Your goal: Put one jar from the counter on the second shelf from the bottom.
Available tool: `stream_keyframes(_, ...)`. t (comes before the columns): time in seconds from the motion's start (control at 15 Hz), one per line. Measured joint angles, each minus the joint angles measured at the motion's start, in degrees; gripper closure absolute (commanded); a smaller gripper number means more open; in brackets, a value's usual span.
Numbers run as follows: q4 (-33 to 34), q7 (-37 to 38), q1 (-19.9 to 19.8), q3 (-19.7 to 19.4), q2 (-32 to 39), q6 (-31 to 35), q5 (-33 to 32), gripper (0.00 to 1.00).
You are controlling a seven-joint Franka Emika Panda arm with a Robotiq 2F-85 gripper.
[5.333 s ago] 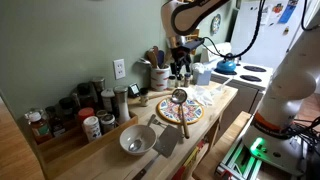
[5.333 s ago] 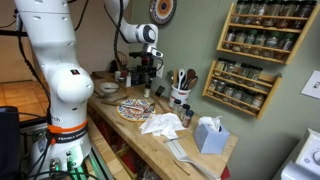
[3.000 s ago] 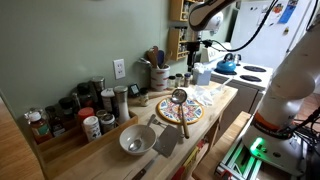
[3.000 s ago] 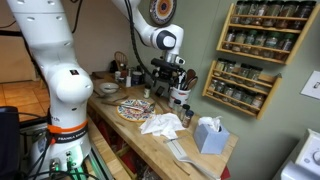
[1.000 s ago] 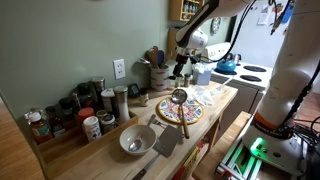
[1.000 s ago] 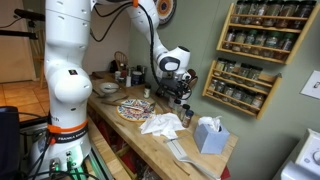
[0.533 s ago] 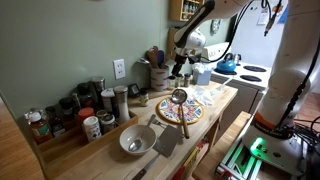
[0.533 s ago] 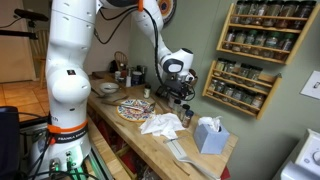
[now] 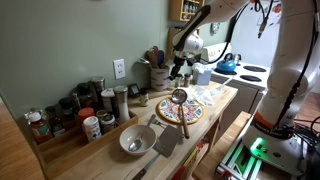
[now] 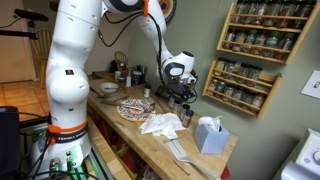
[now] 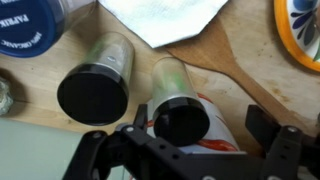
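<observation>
Wrist view: gripper (image 11: 180,138) body covers the lower edge of the right jar (image 11: 180,108) and most of a red-labelled thing (image 11: 222,135) just beside it, can't ID. Blue tub (image 11: 30,25) left of that jar and plate (image 11: 303,30) right of it are clipped by the frame. Spice rack (image 10: 240,88) jar labels are too small to read.

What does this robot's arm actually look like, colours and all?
The arm is bulky, built of glossy white rounded segments, with an orange ring at the base. It ends in a black, angular gripper with two fingers.
</observation>
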Motion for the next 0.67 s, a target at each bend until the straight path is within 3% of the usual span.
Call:
stream_keyframes(0.07, 0.2, -0.4, -0.3, 0.4, 0.4, 0.2, 0.0, 0.00)
stream_keyframes(0.13, 0.5, -0.7, -0.5, 0.7, 0.8, 0.3, 0.0, 0.08)
stream_keyframes(0.2, 0.8, -0.9, -0.8, 1.0, 1.2, 0.3, 0.0, 0.26)
stream_keyframes(0.4, 1.5, -1.5, -1.4, 1.5, 2.3, 0.4, 0.0, 0.51)
stream_keyframes(0.6, 1.9, -1.8, -1.9, 1.6, 2.8, 0.5, -0.4, 0.70)
stream_keyframes(0.67, 1.9, -1.8, -2.1, 1.6, 2.8, 0.5, -0.6, 0.70)
